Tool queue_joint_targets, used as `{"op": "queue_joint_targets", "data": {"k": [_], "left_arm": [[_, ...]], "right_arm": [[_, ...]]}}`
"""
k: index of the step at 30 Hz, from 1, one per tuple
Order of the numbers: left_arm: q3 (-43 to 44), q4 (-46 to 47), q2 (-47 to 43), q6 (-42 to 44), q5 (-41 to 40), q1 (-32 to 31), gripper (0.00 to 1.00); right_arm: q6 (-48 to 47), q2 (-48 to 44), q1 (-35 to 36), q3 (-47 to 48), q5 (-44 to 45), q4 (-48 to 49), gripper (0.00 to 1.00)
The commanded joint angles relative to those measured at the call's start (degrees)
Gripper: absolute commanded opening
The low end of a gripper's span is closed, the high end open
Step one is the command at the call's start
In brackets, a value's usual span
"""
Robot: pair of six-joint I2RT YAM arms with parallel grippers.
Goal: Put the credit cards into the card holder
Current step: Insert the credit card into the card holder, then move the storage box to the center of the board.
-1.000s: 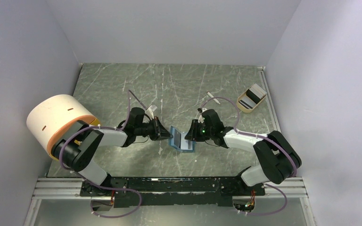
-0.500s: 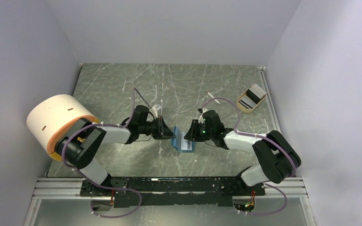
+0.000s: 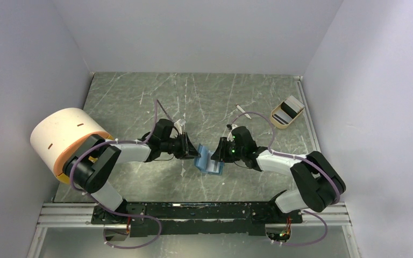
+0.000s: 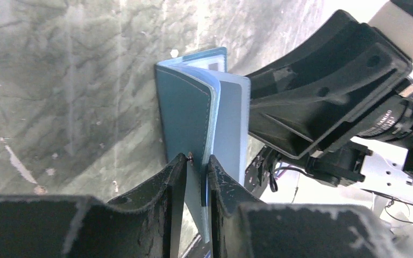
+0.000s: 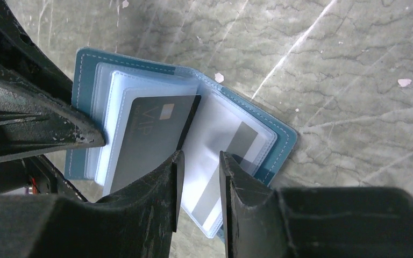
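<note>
The card holder (image 3: 208, 161) stands open, well away from the table (image 3: 140, 97) edges. My left gripper (image 4: 198, 158) straddles its cover edge; I cannot tell if it is clamping. My right gripper (image 5: 199, 161) has its jaws apart over a clear sleeve, partly hiding the dark credit card (image 5: 150, 134).

Overhead: I see soft, even light with faint shadows. Wrist views: glare whitens the counter (image 4: 209, 21); the left pincer (image 4: 198, 160) sits dark, slightly blurred.

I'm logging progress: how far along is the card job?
Done: a dark card sits in the open holder; a pale card seems sleeved beside it. In hand: left claw and right claw straddle its leaves. Left: cards lie in the tray.
</note>
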Motion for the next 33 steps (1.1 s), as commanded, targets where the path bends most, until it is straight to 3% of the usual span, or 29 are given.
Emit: {"op": "queue_joint_targets", "data": {"k": [1,9,13,20,23,27,29,33], "left_arm": [[1.54,-5.91,-0.35,2.66,-4.07,-0.81,0.26],[2.90,-9.57,-1.78,3.67,-6.94,-1.71,0.29],[3.05,-7.00,-1.01,2.82,-4.21,-1.71,0.31],[3.81,-7.99,-1.05,3.04,-4.29,-1.80,0.26],[4.17,-9.45,-1.76,3.48,-4.85,-1.79,0.10],[4.10,-10.59,-2.54,3.94,-4.14,-1.80,0.09],[4.31,-12.42,-3.13,4.67,-4.31,-1.79,0.09],[3.83,-13.66,-4.81,5.88,-3.81,-1.72,0.10]], "right_arm": [[-1.21,-1.24,-0.05,-1.13,2.62,-4.59,0.35],[-0.65,-0.81,-0.05,-2.15,2.55,-2.65,0.35],[-0.69,-2.01,-0.07,-2.04,3.72,-3.67,0.36],[-3.88,-6.34,-0.22,4.48,17.70,-15.17,0.45],[-5.66,-8.95,-0.33,8.08,24.09,-18.39,0.52],[-11.35,-11.08,-1.39,10.58,29.48,-18.19,0.71],[-14.76,-10.94,-5.88,12.67,29.66,-18.41,0.78],[-22.90,-7.19,-15.95,19.09,27.75,-20.53,0.81]]}}
